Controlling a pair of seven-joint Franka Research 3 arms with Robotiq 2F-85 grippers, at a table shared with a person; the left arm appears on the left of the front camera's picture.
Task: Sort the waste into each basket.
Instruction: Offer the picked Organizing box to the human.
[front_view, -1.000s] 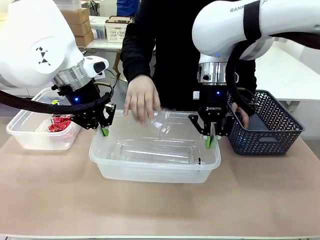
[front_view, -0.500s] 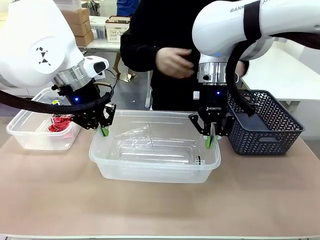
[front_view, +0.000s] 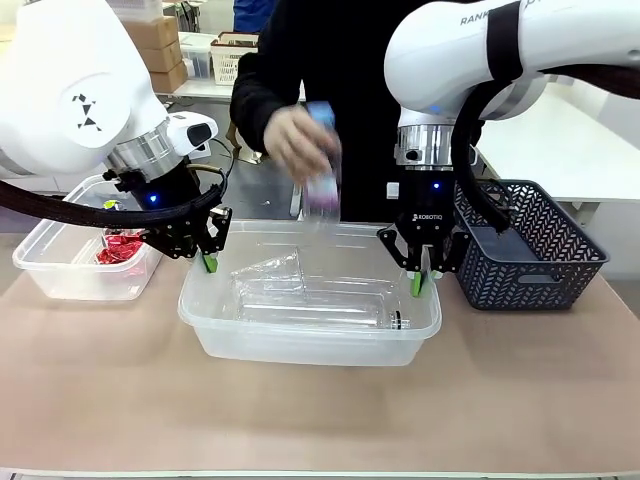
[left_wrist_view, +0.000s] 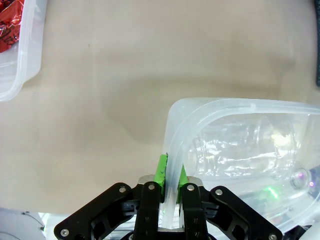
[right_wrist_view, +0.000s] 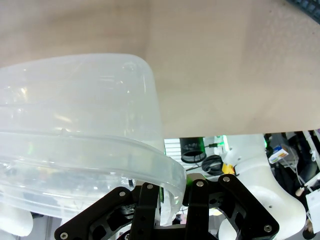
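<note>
Near centre: big clear tub (front_view: 300, 335) held up off the table (front_view: 320, 420), w/ clear bottles (front_view: 300, 295) already lying inside, long axes roughly left-right. Both grippers pinch its rim. Left gripper (front_view: 209, 262) is clamped on the tub's left rim; the wrist view shows the green pads (left_wrist_view: 161, 171) squeezed either side of the plastic wall. Right gripper (front_view: 418, 283) is clamped on the right rim; in its wrist view the rim (right_wrist_view: 165, 172) runs between the jaws.

Far left: smaller clear tub (front_view: 60, 275) holding red wrappers (front_view: 122, 247). Far right: dark lattice basket (front_view: 540, 265).

Farther back, the person's hand (front_view: 290, 140) pinches a clear bottle w/ blue cap (front_view: 322, 165), fingers wrapped around its upper part. Bottle is upright, long axis near vertical, hanging above the big tub's far edge, about mid-way between the two grippers.

Key relation: bottle is straight above the open tub, so prob. just a drop or lower; the person's hand is nearest, both arms are busy w/ the tub.
</note>
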